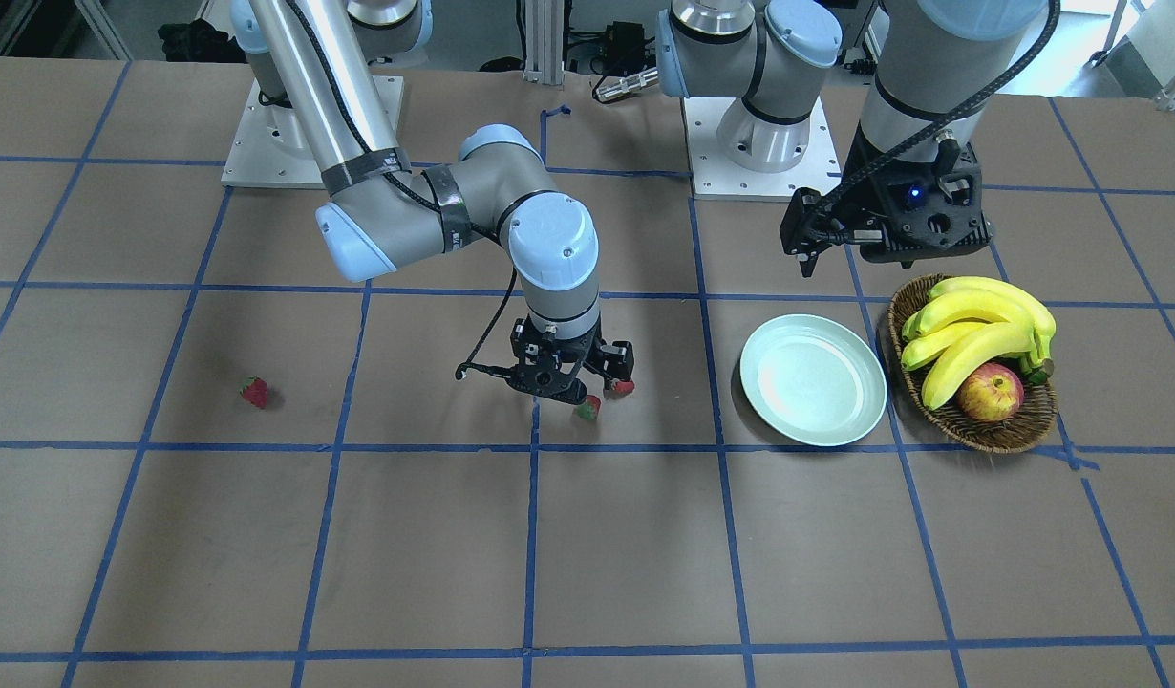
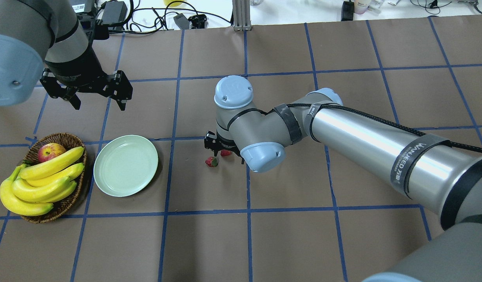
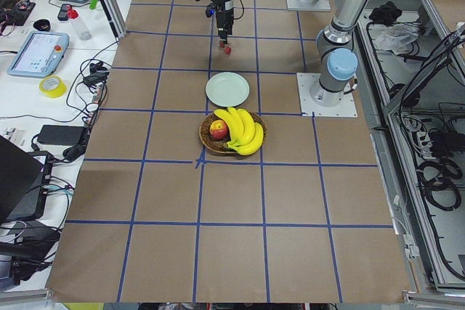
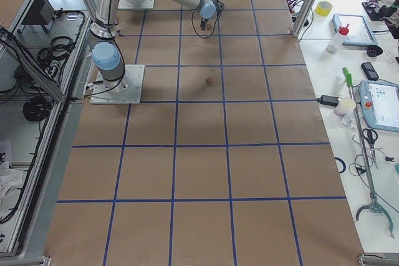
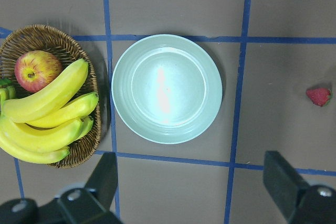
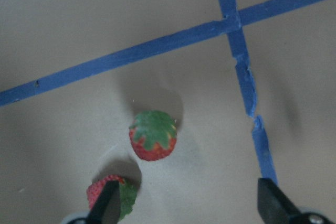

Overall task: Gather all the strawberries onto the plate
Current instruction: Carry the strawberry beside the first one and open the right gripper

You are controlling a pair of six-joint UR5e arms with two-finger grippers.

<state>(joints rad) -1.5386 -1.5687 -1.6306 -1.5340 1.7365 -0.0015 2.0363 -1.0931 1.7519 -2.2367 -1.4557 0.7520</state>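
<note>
Two strawberries lie close together mid-table, one [image 1: 587,408] with its green cap showing and one [image 1: 623,387] beside it. My right gripper [image 6: 189,205] hangs open low over them. In the right wrist view the capped strawberry [image 6: 153,136] lies between the fingers, nearer the left one, and the other strawberry [image 6: 110,195] sits against the left fingertip [image 6: 105,208]. A third strawberry [image 1: 254,392] lies alone far out on my right side; the overhead view hides it behind my right arm. The mint-green plate [image 2: 125,165] holds nothing. My left gripper [image 2: 98,103] is open, high beyond the plate.
A brown wicker basket [image 2: 70,201] with bananas [image 2: 41,182] and a red-yellow apple [image 2: 51,151] stands just left of the plate. The table is brown paper with a blue tape grid. Both arm bases [image 1: 750,143] stand at the robot's edge.
</note>
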